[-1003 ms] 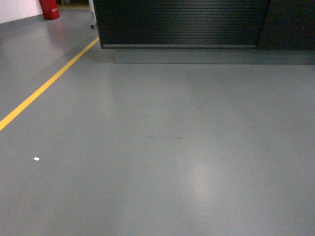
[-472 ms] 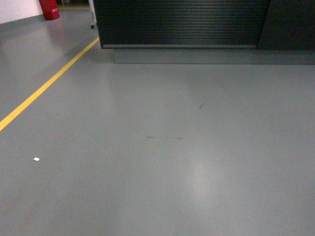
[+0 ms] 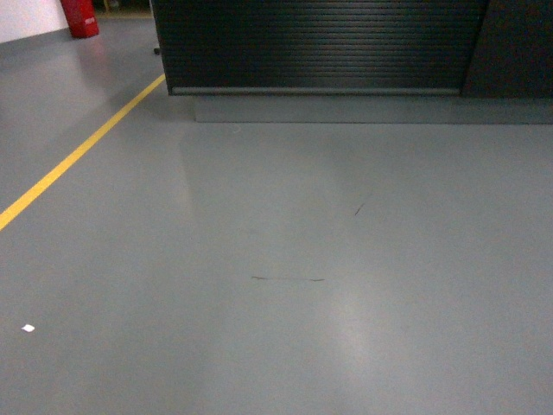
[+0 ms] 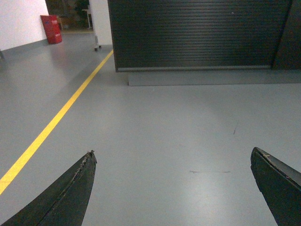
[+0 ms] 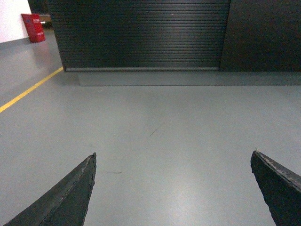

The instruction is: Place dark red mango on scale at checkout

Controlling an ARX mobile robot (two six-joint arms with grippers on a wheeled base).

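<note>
The checkout (image 3: 315, 43) stands ahead as a black counter with a ribbed front panel and a grey plinth; it also fills the top of the left wrist view (image 4: 197, 33) and the right wrist view (image 5: 141, 33). Its top, the scale and the dark red mango are out of view. My left gripper (image 4: 172, 155) is open above bare grey floor, nothing between its dark fingers (image 4: 70, 193). My right gripper (image 5: 173, 156) is open too, empty, its fingers (image 5: 66, 197) wide apart. Neither gripper shows in the head view.
A yellow floor line (image 3: 78, 154) runs diagonally on the left toward the counter's left corner. A red object (image 3: 79, 17) stands by the white wall at far left. A white cart leg on a castor (image 4: 99, 23) stands left of the counter. A small white scrap (image 3: 28, 328) lies on the floor.
The counter has come closer and looms larger in the head view. Floor marks have slid down, and the white scrap down and left, in the frame.
</note>
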